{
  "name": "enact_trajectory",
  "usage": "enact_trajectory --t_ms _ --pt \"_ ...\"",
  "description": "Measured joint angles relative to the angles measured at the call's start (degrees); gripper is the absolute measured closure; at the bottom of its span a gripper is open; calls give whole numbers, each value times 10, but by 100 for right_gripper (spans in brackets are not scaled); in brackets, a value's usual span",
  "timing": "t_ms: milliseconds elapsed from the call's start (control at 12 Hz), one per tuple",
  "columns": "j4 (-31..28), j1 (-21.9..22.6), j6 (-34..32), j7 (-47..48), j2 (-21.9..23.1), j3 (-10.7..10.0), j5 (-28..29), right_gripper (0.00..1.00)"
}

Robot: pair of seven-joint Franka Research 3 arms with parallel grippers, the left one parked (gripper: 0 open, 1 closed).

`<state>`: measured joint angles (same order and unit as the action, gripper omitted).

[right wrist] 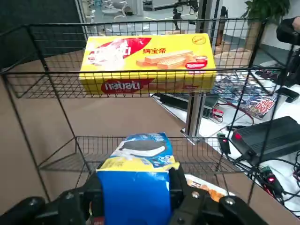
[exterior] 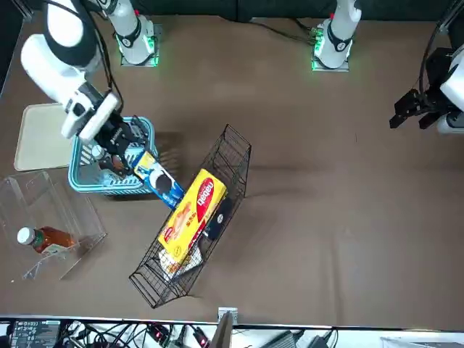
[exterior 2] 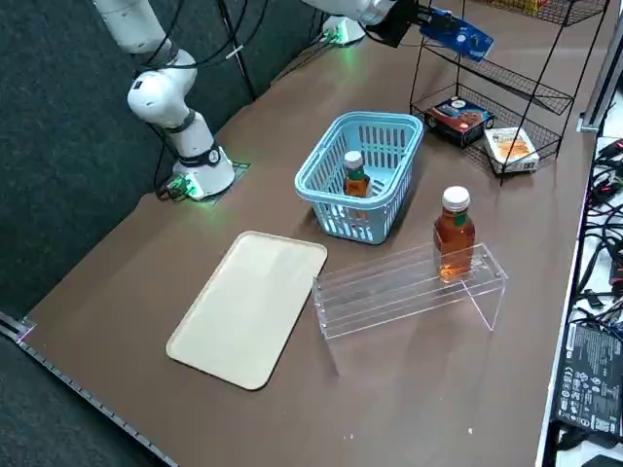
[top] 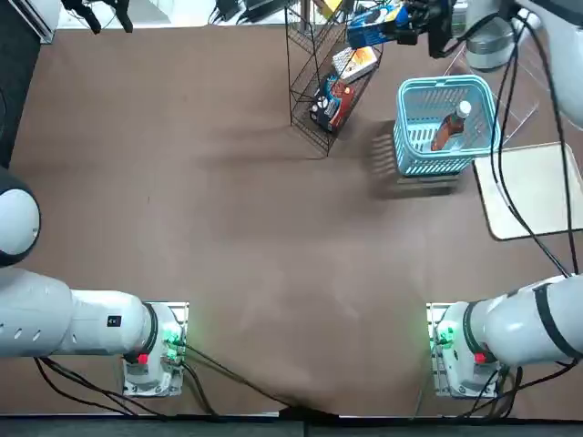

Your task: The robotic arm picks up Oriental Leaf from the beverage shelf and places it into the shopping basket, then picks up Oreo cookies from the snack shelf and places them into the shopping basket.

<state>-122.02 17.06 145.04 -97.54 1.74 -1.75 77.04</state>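
Note:
My right gripper is shut on the bright blue Oreo cookies pack, held in the air between the black wire snack shelf and the light-blue shopping basket. In the wrist view the pack sits between both fingers, just in front of the shelf's wires. From the side, the pack hangs level with the shelf's middle tier. One Oriental Leaf bottle stands inside the basket. Another stands on the clear beverage shelf.
The wire shelf holds a yellow wafer box on top, with a dark blue-and-red pack and a white-and-orange box lower down. A beige tray lies beside the basket. Cables and electronics run along the table's far edge.

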Motion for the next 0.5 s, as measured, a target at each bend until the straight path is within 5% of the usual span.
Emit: enact_trajectory --t_ms 500 --pt "-11 -128 -162 -2 36 -1 -102 44"
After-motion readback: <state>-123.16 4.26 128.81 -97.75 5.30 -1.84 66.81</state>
